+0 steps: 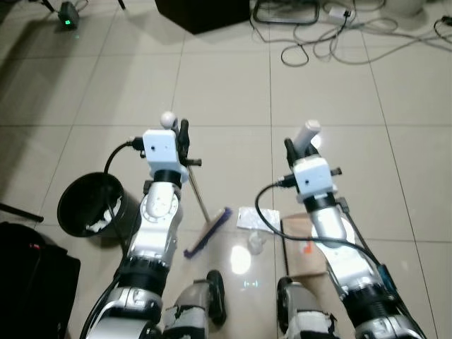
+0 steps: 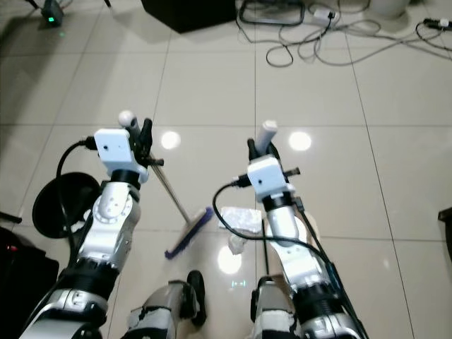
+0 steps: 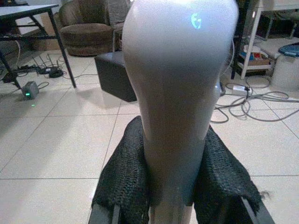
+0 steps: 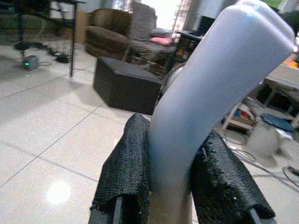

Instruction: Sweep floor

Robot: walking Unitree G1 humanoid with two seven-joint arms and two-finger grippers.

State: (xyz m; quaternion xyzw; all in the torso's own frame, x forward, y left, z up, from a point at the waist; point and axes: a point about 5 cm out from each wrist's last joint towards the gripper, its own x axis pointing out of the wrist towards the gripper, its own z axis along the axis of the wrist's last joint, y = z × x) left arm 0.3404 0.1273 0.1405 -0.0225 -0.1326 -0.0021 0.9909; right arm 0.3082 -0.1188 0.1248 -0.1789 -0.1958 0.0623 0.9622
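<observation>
Pale tiled floor (image 1: 226,92) with cables (image 1: 332,35), black bin (image 1: 90,206).

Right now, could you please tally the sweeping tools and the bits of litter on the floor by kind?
Brooms: 1, the broom held by the left hand
Dustpans: 1, the dustpan held by the right hand
Bins: 1, the black bin
Litter pieces: 2, white wrapper, small cup
Total: 5
</observation>
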